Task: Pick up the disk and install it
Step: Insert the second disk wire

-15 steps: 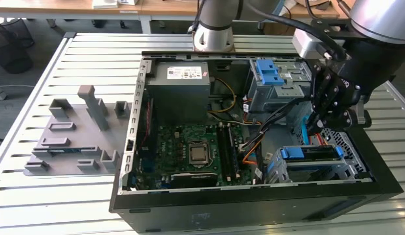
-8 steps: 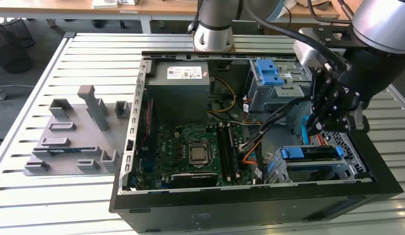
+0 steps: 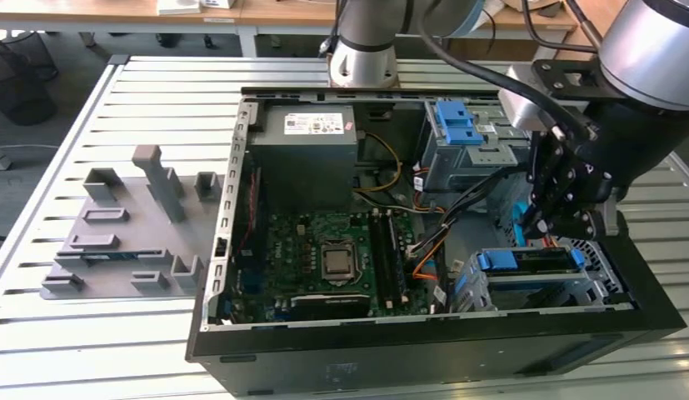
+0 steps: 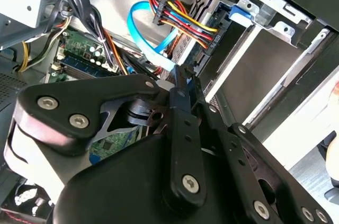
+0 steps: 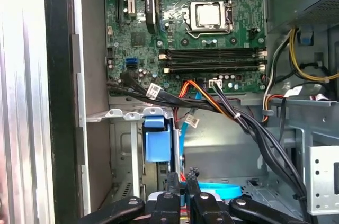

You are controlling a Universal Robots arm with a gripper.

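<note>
PC case [image 3: 267,358] on table [image 3: 55,333]; PSU [image 3: 311,133] behind mobo [image 3: 322,258]; fixture [image 3: 122,242] at exterior view's left.

The silver-and-black arm [image 3: 656,42] reaches in from the exterior view's right, wrist bent so the black hand [image 3: 550,229] points straight down. In both wrist views its two slim fingers [image 5: 183,179] stand pressed close together, tips nearly touching.
</note>
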